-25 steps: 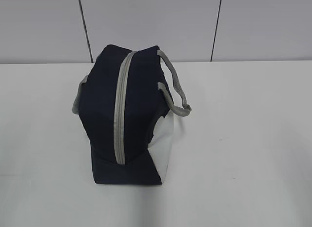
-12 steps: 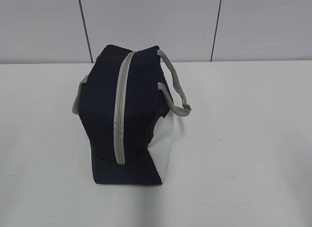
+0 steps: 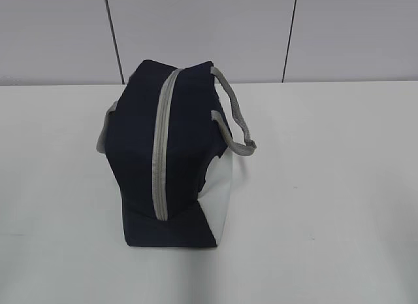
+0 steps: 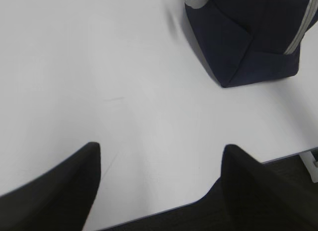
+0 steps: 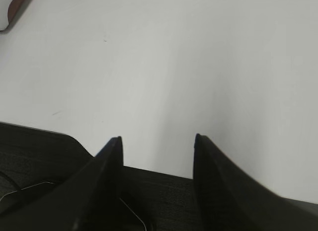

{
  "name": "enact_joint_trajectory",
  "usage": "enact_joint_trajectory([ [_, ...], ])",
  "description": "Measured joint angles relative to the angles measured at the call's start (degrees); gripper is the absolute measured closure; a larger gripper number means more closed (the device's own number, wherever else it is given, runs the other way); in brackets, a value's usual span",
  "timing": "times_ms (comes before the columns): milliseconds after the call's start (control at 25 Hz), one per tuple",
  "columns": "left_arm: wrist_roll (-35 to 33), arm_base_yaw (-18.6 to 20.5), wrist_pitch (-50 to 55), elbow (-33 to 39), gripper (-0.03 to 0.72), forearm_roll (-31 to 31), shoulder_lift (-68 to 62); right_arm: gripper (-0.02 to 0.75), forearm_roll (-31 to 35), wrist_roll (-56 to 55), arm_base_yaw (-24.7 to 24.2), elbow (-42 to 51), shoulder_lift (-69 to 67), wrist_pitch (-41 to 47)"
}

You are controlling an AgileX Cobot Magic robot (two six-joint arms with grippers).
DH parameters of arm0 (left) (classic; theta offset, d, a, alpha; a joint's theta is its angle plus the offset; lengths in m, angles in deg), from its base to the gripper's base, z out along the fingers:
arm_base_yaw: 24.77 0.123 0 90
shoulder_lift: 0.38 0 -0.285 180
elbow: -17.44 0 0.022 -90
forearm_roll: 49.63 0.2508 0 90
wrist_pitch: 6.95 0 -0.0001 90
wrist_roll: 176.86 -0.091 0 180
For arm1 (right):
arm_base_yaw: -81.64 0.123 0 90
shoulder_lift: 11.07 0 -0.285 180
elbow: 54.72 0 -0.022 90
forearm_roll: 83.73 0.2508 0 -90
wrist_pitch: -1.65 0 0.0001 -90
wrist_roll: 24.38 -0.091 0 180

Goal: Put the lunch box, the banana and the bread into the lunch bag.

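The navy lunch bag (image 3: 189,134) stands on the white table (image 3: 326,186) in the exterior view, its white side panel (image 3: 221,193) to the right. Its grey zipper (image 3: 161,147) runs along the top and looks shut. No arm shows in that view. In the left wrist view a corner of the lunch bag (image 4: 248,42) sits at the top right, far from my left gripper (image 4: 161,145), which is open over bare table. My right gripper (image 5: 157,137) is open and empty at the table's near edge. The lunch box, banana and bread are out of view.
Grey webbing handles (image 3: 236,124) hang off the bag's right side. A dark reddish-brown shape (image 5: 15,5) pokes in at the top left corner of the right wrist view; I cannot tell what it is. A grey panelled wall (image 3: 209,29) stands behind the table.
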Motion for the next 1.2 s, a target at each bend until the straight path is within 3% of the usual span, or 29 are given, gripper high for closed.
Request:
enact_joint_trajectory([
  [760, 0.0, -1.05, -0.36, 0.0, 0.182, -0.36, 0.0, 0.393, -0.2, 0.0, -0.58, 0.0, 0.0, 0.0],
  [1200, 0.0, 8.2, -0.42, 0.0, 0.182, -0.38, 1.52, 0.393, -0.2, 0.0, -8.97, 0.0, 4.25, 0.0],
])
